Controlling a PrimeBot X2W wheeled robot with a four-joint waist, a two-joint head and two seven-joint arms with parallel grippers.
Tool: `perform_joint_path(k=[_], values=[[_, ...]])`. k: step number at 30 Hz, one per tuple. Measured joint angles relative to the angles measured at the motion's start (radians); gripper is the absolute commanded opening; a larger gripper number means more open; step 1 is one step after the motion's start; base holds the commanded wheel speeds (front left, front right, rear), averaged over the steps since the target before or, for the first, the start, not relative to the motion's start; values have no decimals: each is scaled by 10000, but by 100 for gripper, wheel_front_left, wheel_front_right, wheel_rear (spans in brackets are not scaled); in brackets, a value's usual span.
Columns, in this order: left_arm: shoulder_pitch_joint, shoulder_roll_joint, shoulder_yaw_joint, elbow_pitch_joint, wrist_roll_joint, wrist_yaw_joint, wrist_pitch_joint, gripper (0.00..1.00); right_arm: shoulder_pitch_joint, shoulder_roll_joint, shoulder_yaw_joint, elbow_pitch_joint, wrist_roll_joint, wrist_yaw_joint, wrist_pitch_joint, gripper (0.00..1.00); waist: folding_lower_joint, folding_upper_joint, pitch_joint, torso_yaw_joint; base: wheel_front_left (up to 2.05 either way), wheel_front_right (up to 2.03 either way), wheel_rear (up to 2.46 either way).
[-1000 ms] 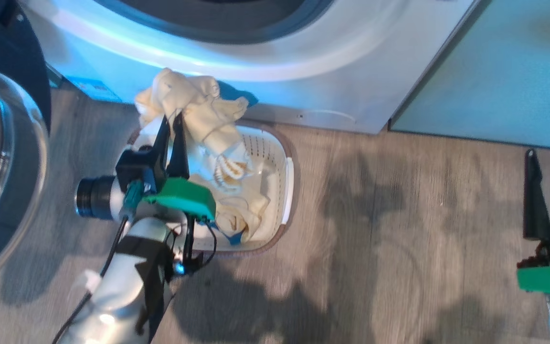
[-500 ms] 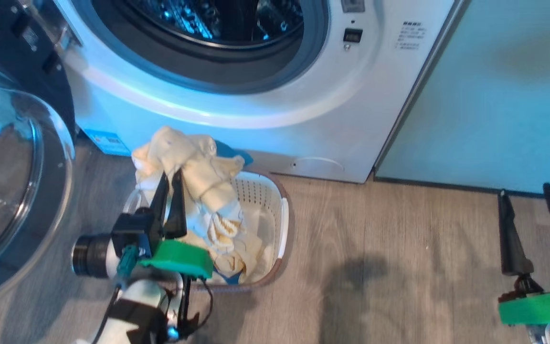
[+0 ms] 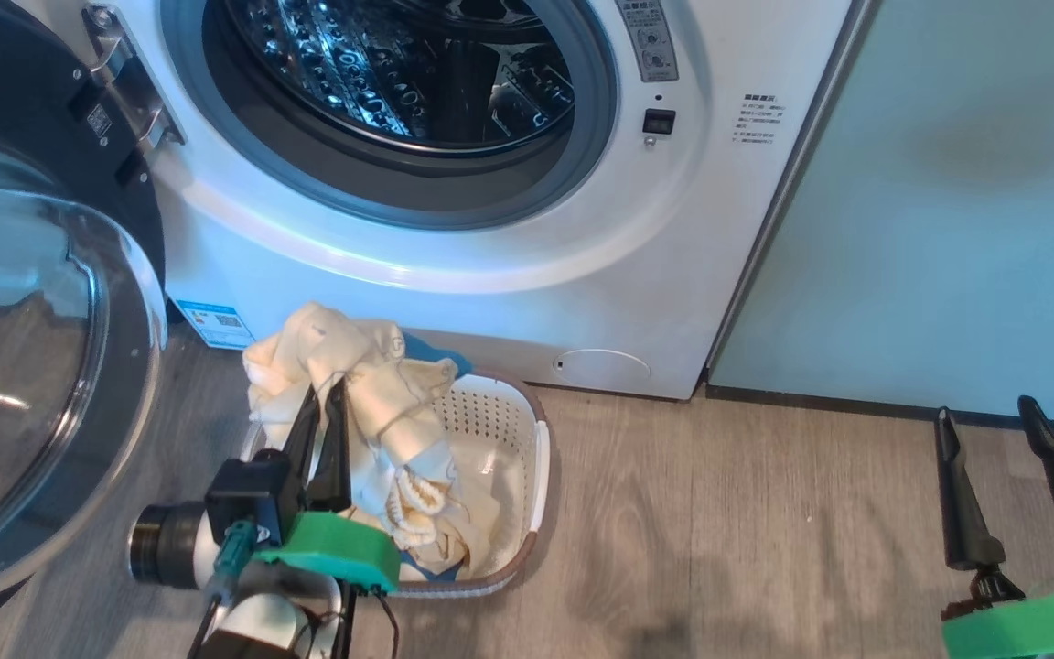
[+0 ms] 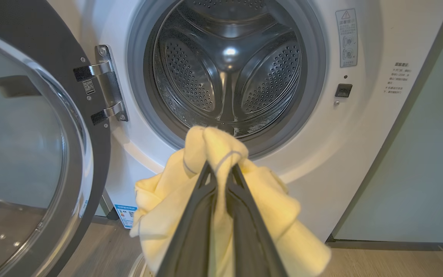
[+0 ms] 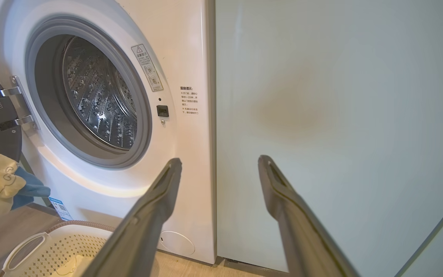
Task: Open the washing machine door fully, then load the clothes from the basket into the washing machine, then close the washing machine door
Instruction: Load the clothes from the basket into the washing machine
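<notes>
View tilted up; washing machine [image 3: 509, 311], green panel [image 3: 948, 229], grey plank floor [image 3: 719, 549].

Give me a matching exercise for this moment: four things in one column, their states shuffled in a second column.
Column one:
1. washing machine door
2. left gripper
3. right gripper
4. basket

Column two:
A. open, holding nothing
B. standing on the floor
C. swung wide open
D. shut on the clothes

Pairs: 1-C, 2-D, 3-A, 4-B.
</notes>
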Motion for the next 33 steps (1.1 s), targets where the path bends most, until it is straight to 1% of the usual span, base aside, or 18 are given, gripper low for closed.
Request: perform_joint_path(k=[18, 25, 32, 33], values=[[47, 77, -58, -105, -104, 167, 88, 0, 0, 52, 52, -12, 2, 0, 84, 100, 1, -1, 77, -104, 0, 0, 0], [-23, 71, -84, -15, -171, 163, 88, 0, -6, 58, 75, -31, 2, 0, 84, 100, 1, -1, 346, -159, 0, 0, 0], [-1099, -12, -46, 581, -351, 58, 88, 0, -139, 65, 196, -50, 121, 0, 73, 100, 2, 0, 1016, -320, 0, 0, 0], [-1278, -35, -38, 648, -351, -15, 88, 0, -193, 65, 203, -48, 123, 0, 71, 100, 2, -1, 1121, -355, 0, 0, 0]])
